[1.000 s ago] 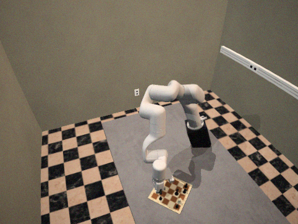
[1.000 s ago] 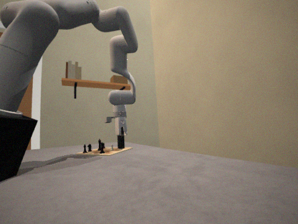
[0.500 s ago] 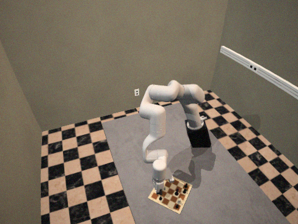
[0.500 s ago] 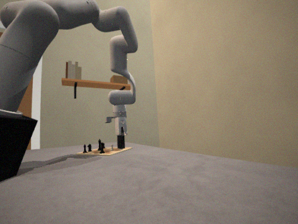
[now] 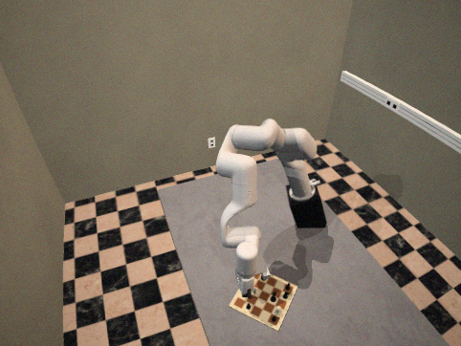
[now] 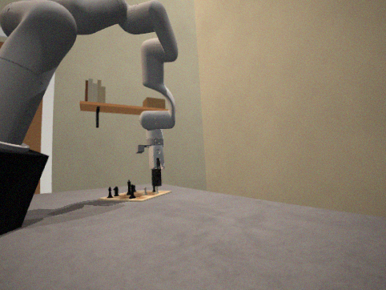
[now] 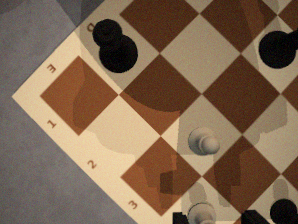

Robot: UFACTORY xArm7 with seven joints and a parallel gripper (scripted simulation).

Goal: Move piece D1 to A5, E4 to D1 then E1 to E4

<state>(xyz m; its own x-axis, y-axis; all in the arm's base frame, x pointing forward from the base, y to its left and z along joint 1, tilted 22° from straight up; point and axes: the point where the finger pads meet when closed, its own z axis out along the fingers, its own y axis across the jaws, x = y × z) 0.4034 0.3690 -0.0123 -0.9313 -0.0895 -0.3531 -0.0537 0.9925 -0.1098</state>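
The white pawn (image 6: pixel 157 190) (image 7: pixel 201 211) looks upright on E4 with the hand (image 5: pixel 247 293) (image 6: pixel 156 185) (image 7: pixel 214 220) over it, fingers part-way apart and gripping nothing, so this seems the final withdrawal. Lift straight up, without twist or sideways drift, until the tips clear its head and the black piece (image 7: pixel 283 210) towards three o'clock in the wrist view (the likelier one to get clipped). The black pawn (image 5: pixel 249 306) (image 6: pixel 154 188) (image 7: pixel 117 50), near eleven o'clock there, stands on D1 and needs no nudge.

My tool (image 5: pixel 247 293) (image 6: pixel 156 184) (image 7: pixel 215 218) is rising a little from the board (image 5: pixel 232 305) (image 6: pixel 139 199) (image 7: pixel 30 95), apparently bringing small pieces below its fingertips (image 6: pixel 156 182) into view.
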